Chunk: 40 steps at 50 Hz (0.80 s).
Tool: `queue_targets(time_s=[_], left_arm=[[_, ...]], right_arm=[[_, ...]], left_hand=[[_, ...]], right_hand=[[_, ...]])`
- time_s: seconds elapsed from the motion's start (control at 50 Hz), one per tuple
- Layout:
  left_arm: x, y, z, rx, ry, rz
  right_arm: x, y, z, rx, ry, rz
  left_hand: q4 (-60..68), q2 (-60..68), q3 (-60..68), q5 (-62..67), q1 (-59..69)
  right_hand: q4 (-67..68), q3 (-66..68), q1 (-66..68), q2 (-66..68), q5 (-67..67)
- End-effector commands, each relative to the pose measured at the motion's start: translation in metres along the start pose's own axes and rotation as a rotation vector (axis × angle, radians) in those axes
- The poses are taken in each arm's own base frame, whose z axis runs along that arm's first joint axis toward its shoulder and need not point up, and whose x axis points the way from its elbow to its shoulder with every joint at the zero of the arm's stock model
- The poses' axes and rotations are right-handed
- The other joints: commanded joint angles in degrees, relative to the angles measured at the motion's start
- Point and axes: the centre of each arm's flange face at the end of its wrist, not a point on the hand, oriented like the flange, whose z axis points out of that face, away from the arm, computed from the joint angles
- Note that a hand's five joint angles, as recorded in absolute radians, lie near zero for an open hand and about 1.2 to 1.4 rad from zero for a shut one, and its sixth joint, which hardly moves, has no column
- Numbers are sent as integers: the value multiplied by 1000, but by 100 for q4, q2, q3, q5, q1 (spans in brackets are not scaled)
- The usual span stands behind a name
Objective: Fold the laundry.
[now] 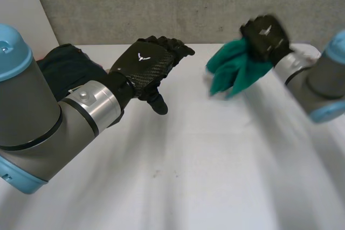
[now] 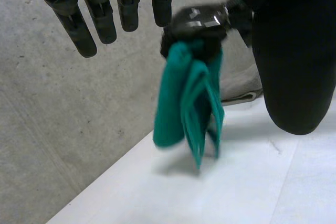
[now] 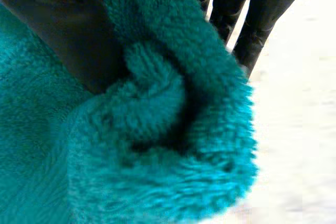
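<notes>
A teal fleece cloth (image 1: 233, 68) hangs bunched above the white table (image 1: 188, 176) at the back right, gripped at its top by my right hand (image 1: 265, 36), whose fingers curl round it. From the left wrist, the teal cloth (image 2: 189, 103) dangles in folds below the right hand (image 2: 199, 22), its lower end just above the table. Close up, the teal cloth (image 3: 157, 129) is wrapped round my right hand's fingers (image 3: 252, 19). My left hand (image 1: 148, 65) hovers over the table's back middle, fingers (image 2: 100, 14) straight and spread, holding nothing, a short way from the cloth.
A dark garment (image 1: 67, 65) lies heaped at the table's back left, behind my left arm. A pale cloth (image 2: 239, 85) lies on the table behind the hanging teal one. A grey concrete wall (image 1: 161, 4) runs along the table's far edge.
</notes>
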Motion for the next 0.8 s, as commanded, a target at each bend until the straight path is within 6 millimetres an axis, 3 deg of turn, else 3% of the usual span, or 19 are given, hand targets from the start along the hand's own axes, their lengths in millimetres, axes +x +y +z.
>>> queue_targets(time_s=[0.02, 0.14, 0.26, 0.36, 0.38, 0.46, 0.52, 0.58, 0.76, 0.78, 0.8], left_arm=[[1, -3, -1, 7, 1, 3], [3, -10, -4, 27, 4, 8], [3, -14, -2, 55, 3, 17], [4, -12, -1, 56, 4, 17], [4, -10, 0, 52, 5, 16], [5, -4, 1, 34, 8, 10], [6, -1, 1, 26, 10, 7], [6, 0, 1, 24, 11, 6], [15, -4, -1, 33, 34, 8], [16, -4, -1, 32, 37, 8], [17, -4, -1, 32, 40, 8]], right_arm=[[101, 1, 28, 125, 180, -32], [169, 33, 23, 157, 251, -42], [206, 87, 2, 109, 301, -64], [205, 152, -25, 44, 248, -49], [202, 171, -37, 11, 232, -29], [189, 204, -64, -61, 205, 10], [182, 212, -73, -80, 201, 26], [187, 221, -91, -112, 229, 37], [202, 200, -107, -129, 248, 36], [202, 198, -107, -131, 249, 40], [202, 196, -107, -133, 251, 44]], left_hand=[[76, 58, 10, -44, 82], [76, 58, 10, -44, 82], [93, 75, 27, -27, 99], [126, 109, 61, 7, 132], [126, 109, 61, 7, 132], [143, 125, 77, 23, 149], [143, 125, 77, 24, 149], [143, 125, 77, 24, 149], [143, 125, 77, 24, 149], [127, 109, 61, 7, 133], [126, 109, 61, 7, 132]], right_hand=[[1182, 1262, 2612, 1263, 1562], [1182, 1262, 2612, 1263, 1562], [1182, 1262, 2612, 1263, 1562], [1182, 1262, 2612, 1263, 1562], [1182, 1262, 2612, 1263, 1562], [1182, 1262, 2612, 1263, 1562], [1182, 1262, 2612, 1263, 1562], [1182, 1262, 2612, 1263, 1562], [1182, 1262, 2612, 1263, 1562], [422, 502, 1852, 503, 801], [-1767, -1687, -337, -1686, -1388]])
